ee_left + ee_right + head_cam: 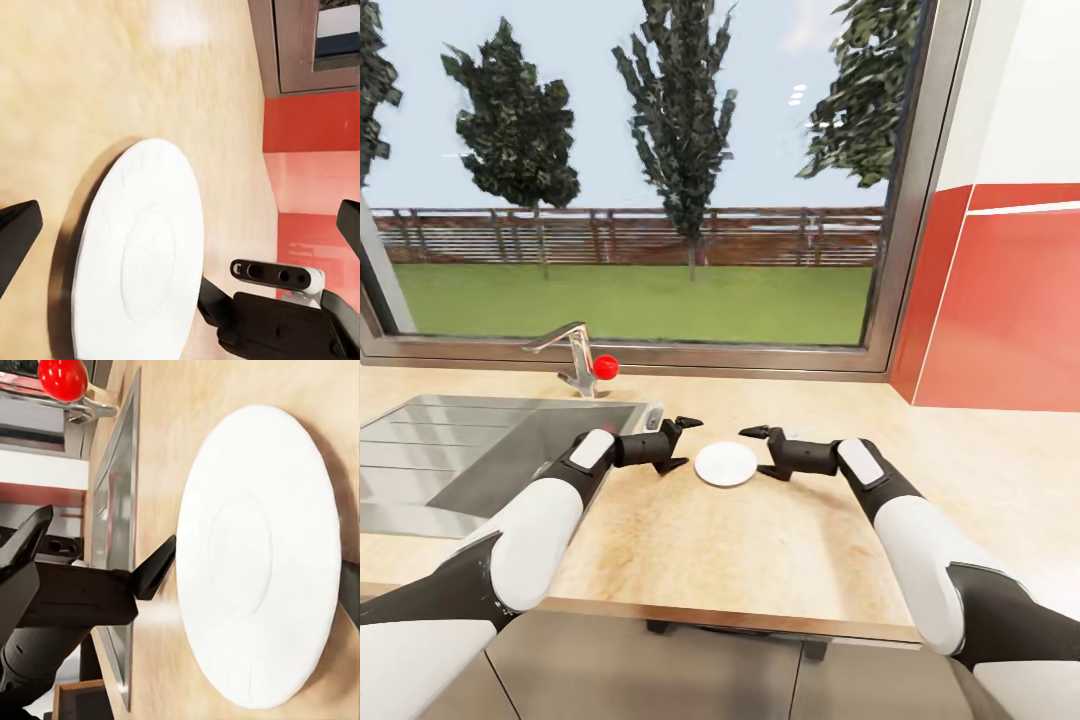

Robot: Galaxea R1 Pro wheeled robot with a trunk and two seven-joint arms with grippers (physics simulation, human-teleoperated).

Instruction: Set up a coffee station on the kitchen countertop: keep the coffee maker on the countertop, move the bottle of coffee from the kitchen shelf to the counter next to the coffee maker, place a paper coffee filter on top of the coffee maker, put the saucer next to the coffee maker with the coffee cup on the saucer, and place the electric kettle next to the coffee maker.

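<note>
1. Sitting flat on the wooden bench (760,540), the white saucer (725,464) lies between the two arms, just right of the sink (480,450), well short of the window (660,170).
2. Left tool (682,444): jaws spread wide, nothing in them, tips just beside the saucer's left edge. No clear contact visible.
3. Right tool (758,452): jaws also wide apart and empty, tips just beside the saucer's right edge, facing the left tool across it.
4. Left wrist view: saucer (139,255) straight ahead on the bench, right tool (277,315) beyond it, red wall panel (315,172) behind.
5. Right wrist view: saucer (262,555) fills the middle, left tool (97,592) beyond, sink rim (127,510) and red tap knob (61,378) past that.
6. Tap (565,350) with red knob (605,367) stands at the sink's back edge.
</note>
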